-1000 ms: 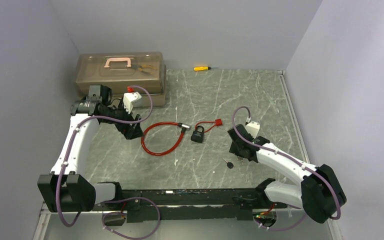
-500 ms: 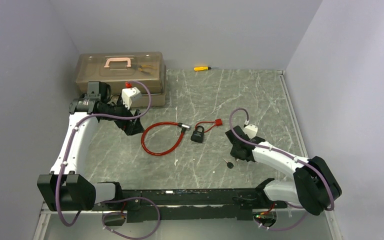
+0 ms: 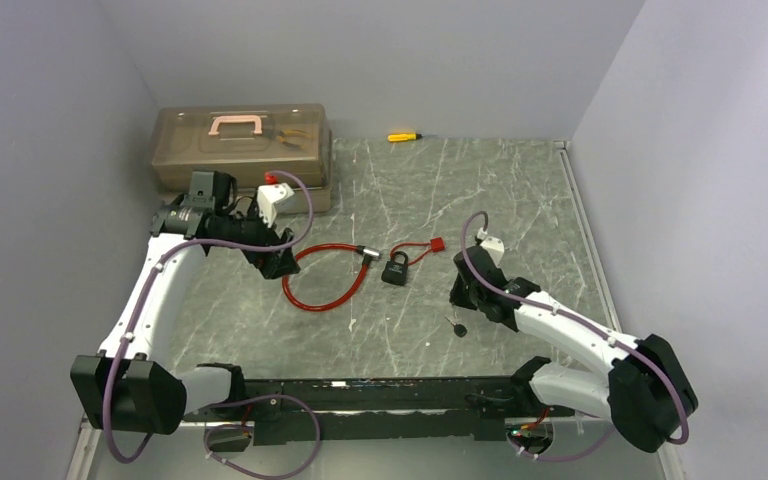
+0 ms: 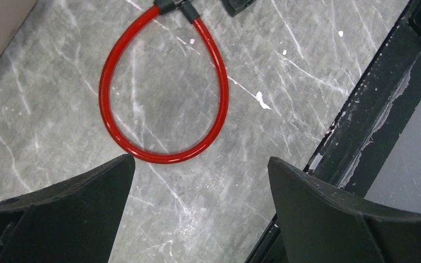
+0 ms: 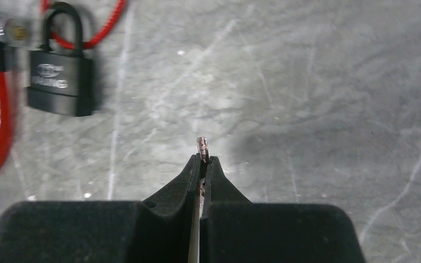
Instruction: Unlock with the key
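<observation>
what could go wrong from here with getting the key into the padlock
1. The right gripper pinches the key with only a small tip showing, so it may twist or slip on contact.
2. The padlock lies loose on the table. The left gripper is open by the red cable, holding nothing, so the padlock may slide when pushed.

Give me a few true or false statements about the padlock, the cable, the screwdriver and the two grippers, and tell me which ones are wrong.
1. The padlock lies on the table close to the red cable. True.
2. The left gripper is clamped on the red cable. False: it is open above the cable, jaws wide apart, holding nothing.
3. The right gripper is shut on a small metal piece. True.
4. The yellow screwdriver lies between the arm bases. False: it lies at the far edge, by the back wall.
</observation>
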`<action>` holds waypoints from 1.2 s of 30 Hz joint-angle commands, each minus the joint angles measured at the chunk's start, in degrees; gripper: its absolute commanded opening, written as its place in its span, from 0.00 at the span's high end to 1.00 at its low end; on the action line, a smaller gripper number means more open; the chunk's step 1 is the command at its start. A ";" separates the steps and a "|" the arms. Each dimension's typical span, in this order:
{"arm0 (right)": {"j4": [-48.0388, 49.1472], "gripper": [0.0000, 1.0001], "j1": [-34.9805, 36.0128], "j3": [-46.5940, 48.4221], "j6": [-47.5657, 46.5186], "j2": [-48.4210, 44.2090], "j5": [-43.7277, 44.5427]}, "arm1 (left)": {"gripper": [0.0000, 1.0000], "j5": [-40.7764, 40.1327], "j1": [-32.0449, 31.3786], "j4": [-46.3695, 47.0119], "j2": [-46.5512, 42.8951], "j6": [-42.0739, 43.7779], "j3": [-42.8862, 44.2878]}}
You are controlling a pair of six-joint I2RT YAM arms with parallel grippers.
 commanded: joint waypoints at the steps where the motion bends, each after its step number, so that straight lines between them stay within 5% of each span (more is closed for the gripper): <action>1: 7.56 1.00 0.17 3.33 -6.74 -2.93 -6.76 | 0.01 0.67 -3.05 1.92 -1.41 -0.90 -0.24; 10: 16.09 1.00 0.41 12.75 -15.70 -3.26 -32.20 | 0.01 10.93 -10.58 5.88 -9.16 11.52 -3.93; 14: 18.23 1.00 0.57 16.83 -16.79 -2.44 -44.56 | 0.01 7.29 -15.88 13.12 -14.65 18.38 -6.89; 18: 22.03 1.00 0.57 19.06 -14.14 -0.95 -53.40 | 0.01 5.76 -18.87 24.10 -15.46 14.46 -6.53; 29: 23.50 1.00 3.92 25.87 -14.53 3.39 -63.32 | 0.01 5.26 -28.69 24.60 -16.59 18.09 -4.42; 36: 21.41 1.00 7.02 29.13 -16.52 5.89 -64.73 | 0.20 3.97 -32.39 23.21 -16.01 21.33 -3.15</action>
